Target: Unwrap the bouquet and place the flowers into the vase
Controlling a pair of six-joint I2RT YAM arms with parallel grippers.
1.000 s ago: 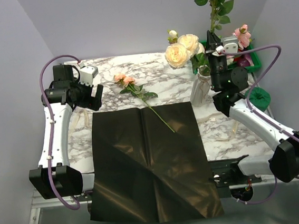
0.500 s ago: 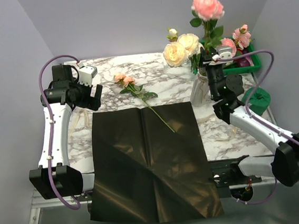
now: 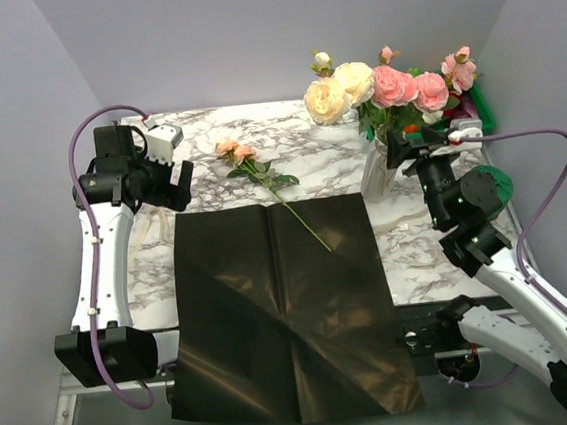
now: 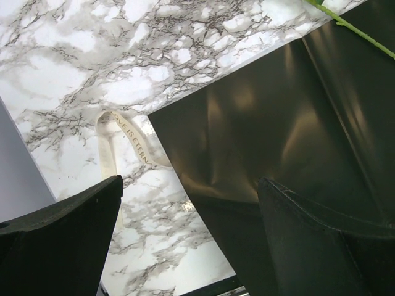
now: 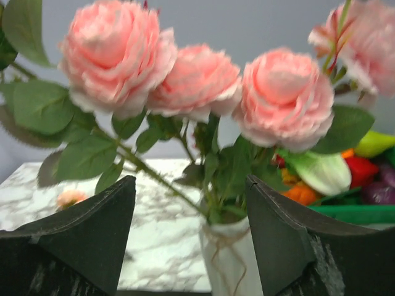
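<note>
**Roses stood in white vase, both grippers released**

A slim white ceramic vase (image 3: pixel 377 171) with a wavy rim is pictured upright on a grey-veined marble table (image 3: pixel 195 131). A cluster of pink, peach and cream fabric roses (image 3: pixel 392 86) on green leafy stems is seated in its neck, with the blooms fanned out above the rim.

The right gripper (image 3: pixel 405 149) is positioned just to the right of the vase, at neck height. In the wrist view its dark fingers (image 5: pixel 86 240) are shown spread wide, with the vase and stems framed in the gap and nothing grasped. Whether a fingertip brushes the vase cannot be told from overhead.

A loose stem of small peach roses (image 3: pixel 260 172) is seen lying flat well to the left of the vase. Its thin end is laid across the far edge of a glossy black paper wrapper (image 3: pixel 282 303). The wrapper is spread open to the front and left of the vase and hangs over the near table edge.

Farther left of the vase, past the wrapper, the left gripper (image 3: pixel 175 183) is held above the marble, jaws fully parted and empty. A cream ribbon (image 4: pixel 120 139) printed with lettering is seen beneath it, beside the wrapper's corner.

A green crate of plastic vegetables (image 3: pixel 482 113) is set behind and to the right of the vase. A dark green crinkled round object (image 3: pixel 497 184) is seen farther right of the vase, beyond the right arm.
</note>
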